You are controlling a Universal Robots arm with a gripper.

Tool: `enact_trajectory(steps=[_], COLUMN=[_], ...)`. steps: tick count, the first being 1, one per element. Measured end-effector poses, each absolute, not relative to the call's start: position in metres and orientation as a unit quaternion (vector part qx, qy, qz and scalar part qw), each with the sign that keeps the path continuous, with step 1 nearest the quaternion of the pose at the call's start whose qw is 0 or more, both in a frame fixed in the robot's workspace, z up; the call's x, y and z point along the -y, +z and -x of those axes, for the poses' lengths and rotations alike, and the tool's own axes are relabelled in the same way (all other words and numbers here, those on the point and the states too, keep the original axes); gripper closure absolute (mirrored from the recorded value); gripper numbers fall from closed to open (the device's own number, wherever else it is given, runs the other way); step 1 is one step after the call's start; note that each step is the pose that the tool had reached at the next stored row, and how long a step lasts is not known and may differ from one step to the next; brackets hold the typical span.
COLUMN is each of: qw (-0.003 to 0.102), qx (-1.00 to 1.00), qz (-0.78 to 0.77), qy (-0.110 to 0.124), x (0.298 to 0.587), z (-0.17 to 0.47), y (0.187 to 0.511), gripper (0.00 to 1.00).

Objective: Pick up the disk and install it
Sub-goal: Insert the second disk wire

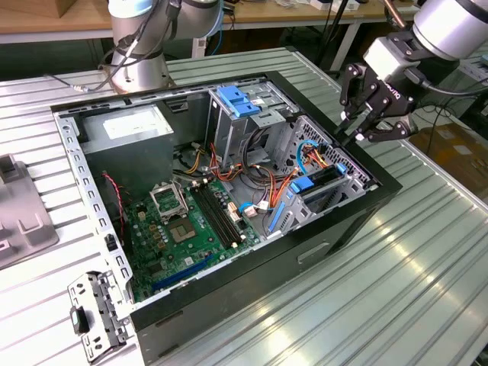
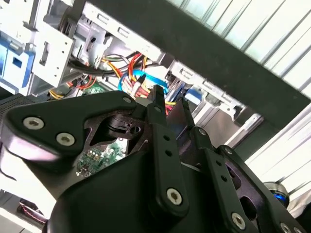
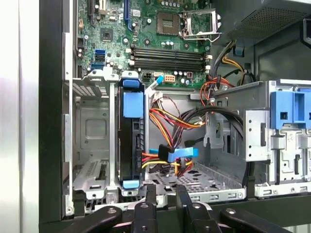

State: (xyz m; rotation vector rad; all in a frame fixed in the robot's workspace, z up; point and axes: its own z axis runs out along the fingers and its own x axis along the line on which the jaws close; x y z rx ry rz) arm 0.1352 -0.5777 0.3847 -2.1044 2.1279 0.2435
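gripper [image 1: 358, 131] (fingers nearly closed, holding nothing) above disk [image 3: 132, 145] standing on edge in bay.

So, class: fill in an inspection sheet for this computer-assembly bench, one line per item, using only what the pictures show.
Surface: ribbed metal table, bearing an open computer case.
Job's things: disk with blue rails stands on edge in the drive cage.
Clutter: loose metal bracket and grey tray on the table.
Grippers: hand over the case's edge by the cage, fingers close together, holding nothing.
Cables: orange, yellow, red and blue wiring bundled beside the disk.
Surroundings: second arm's base; wooden benches behind.
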Motion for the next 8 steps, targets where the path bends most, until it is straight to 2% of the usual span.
enact_trajectory(steps=[8], qw=[0.069], qx=[-0.707], qz=[0.699], qy=[0.081], x=[0.578], z=[-0.114], y=[0.376], gripper=[0.70])
